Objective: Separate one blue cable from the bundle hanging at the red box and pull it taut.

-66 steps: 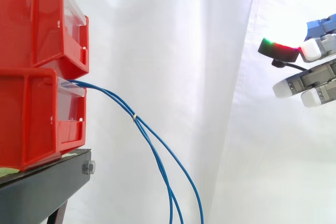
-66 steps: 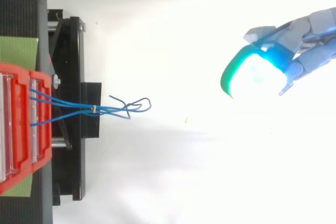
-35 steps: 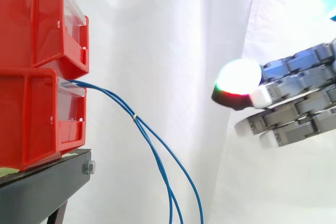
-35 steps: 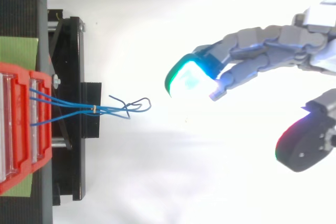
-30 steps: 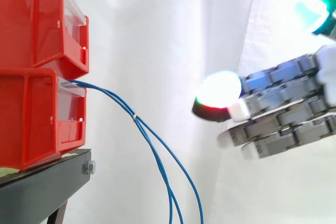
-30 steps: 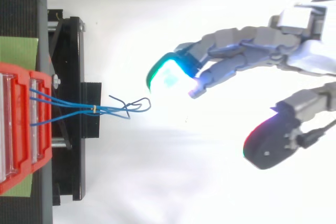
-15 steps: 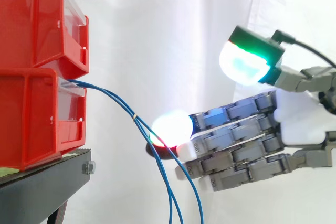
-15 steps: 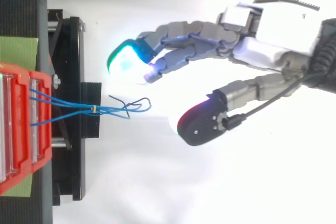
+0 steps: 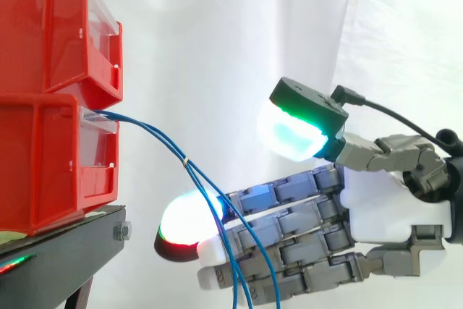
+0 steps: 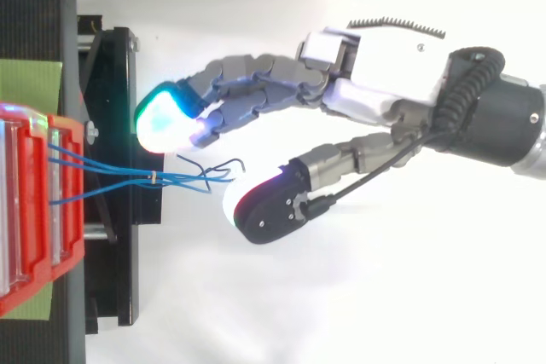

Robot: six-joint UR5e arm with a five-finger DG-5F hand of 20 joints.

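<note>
A bundle of thin blue cables (image 9: 168, 144) comes out of the lower red bin (image 9: 43, 164), is held together by a small pale tie (image 9: 185, 159) and hangs down past the frame's bottom. From above the cables (image 10: 175, 178) end in loose loops just right of the black stand (image 10: 111, 83). My hand (image 9: 376, 208) reaches in from the right, open, with its fingers (image 9: 289, 215) slightly curved. The cables cross in front of the fingers in the side view. From above, the looped ends lie in the gap between the fingers (image 10: 247, 95) and the thumb (image 10: 273, 202). Nothing is pinched.
A second red bin (image 9: 43, 27) sits stacked on the lower one, both on the black stand (image 9: 58, 265) at the left. A white curtain hangs behind. Open room lies to the right of the stand.
My hand has come in from the right edge and dropped lower, to the hanging cables, fingers now beside them and thumb on the other side. The cables have not moved.
</note>
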